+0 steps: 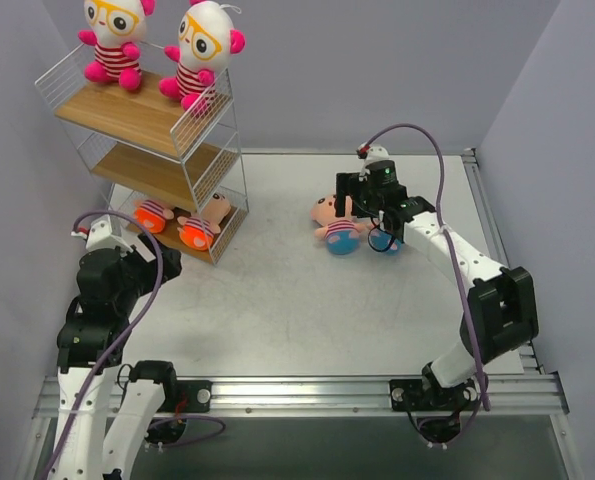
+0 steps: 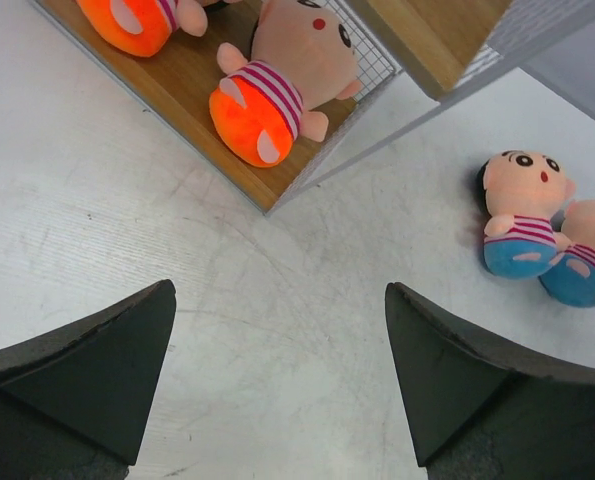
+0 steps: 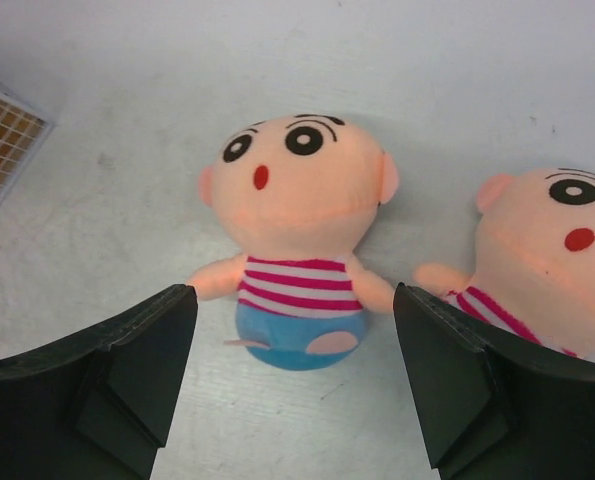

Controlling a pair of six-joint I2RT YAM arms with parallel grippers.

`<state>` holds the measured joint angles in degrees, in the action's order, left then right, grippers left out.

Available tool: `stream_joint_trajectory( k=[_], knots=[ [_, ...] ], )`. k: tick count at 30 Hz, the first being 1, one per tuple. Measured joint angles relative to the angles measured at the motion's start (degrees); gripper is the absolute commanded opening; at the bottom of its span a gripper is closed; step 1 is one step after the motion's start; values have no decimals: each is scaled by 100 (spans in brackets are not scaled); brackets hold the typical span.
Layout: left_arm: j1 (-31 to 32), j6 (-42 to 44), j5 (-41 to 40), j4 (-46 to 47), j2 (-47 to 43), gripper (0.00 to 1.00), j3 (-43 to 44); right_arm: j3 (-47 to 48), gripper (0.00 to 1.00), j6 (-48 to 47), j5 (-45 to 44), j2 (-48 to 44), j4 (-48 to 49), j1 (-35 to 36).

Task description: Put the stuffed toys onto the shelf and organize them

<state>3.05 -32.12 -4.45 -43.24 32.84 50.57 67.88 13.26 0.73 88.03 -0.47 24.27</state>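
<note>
The shelf (image 1: 127, 115) stands at the far left. Two white-headed toys (image 1: 115, 40) (image 1: 202, 50) sit on its top tier. Two orange-bottomed toys (image 1: 155, 215) (image 1: 202, 228) lie on its bottom board; the left wrist view shows them (image 2: 277, 90) (image 2: 137, 20) on the board (image 2: 192, 75). Two blue-bottomed toys lie on the table: one (image 1: 335, 225) (image 3: 297, 230) directly below my open right gripper (image 1: 372, 215) (image 3: 295, 295), the other (image 1: 384, 240) (image 3: 547, 260) beside it, partly hidden in the top view. My left gripper (image 1: 167, 265) (image 2: 280, 290) is open and empty over bare table near the shelf's front corner.
The shelf's middle tier (image 1: 147, 170) holds nothing. A raised metal rail (image 1: 482, 200) runs along the table's right side and another (image 1: 297, 395) along the near edge. Grey walls close in at the back and sides.
</note>
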Motion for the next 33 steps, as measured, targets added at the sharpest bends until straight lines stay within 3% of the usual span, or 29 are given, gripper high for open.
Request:
stream_joint_trajectory(
  k=[7,16,22,25,26,28,29,33],
  knots=[
    [201,422,568,-214,22,94,321,826,80,-769,538,1104,-476,-428],
    [295,629,1624,-243,76,94,363,1648,81,-1558,949,2258,-645,-481],
    [378,610,2002,-181,87,94,256,1895,74,-1615,1384,2931,-592,-476],
    [509,505,2081,-66,116,94,160,1821,59,-1541,1576,2983,-374,-442],
    [577,459,2079,-22,129,94,127,1755,49,-1488,1615,2955,-271,-437],
    [754,374,2055,52,175,94,72,1497,39,-1346,1631,2855,-9,-404],
    [872,328,2002,87,199,94,44,1366,28,-1261,1624,2787,116,-382],
    [1360,111,1755,273,319,94,-70,702,8,-835,1506,2328,605,-181]
  ],
)
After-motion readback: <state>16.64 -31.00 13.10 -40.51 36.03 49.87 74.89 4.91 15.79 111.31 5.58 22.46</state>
